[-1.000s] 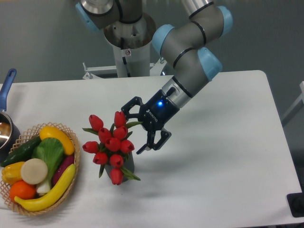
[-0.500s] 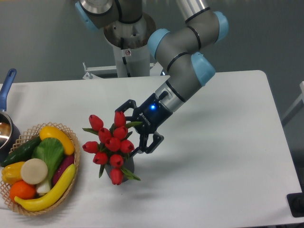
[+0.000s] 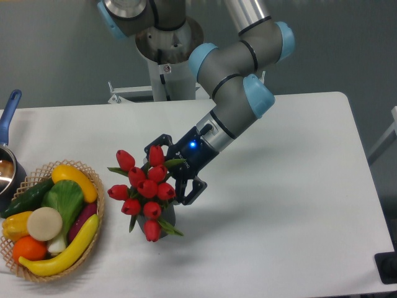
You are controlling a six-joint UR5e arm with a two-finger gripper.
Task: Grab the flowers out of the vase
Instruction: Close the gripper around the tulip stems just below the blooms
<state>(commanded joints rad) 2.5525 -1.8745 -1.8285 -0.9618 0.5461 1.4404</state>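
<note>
The flowers (image 3: 144, 188), a bunch of red tulip buds with green stems and leaves, stand in the vase (image 3: 162, 223), a small dark cylinder mostly hidden beneath them, on the white table. My gripper (image 3: 166, 169) comes in from the right at the height of the buds. It is open: one finger lies behind the top buds, the other sits at the bunch's right side near the stems. The jaws straddle the right edge of the bunch without closing on it.
A wicker basket (image 3: 98, 214) of toy fruit and vegetables stands to the left of the flowers. A blue-handled pot (image 3: 8, 158) sits at the table's left edge. The arm's base column (image 3: 166, 65) rises behind the table.
The gripper has slid leftward into the bunch, its fingers now reaching around the right-hand buds. The flowers and vase have not moved.
</note>
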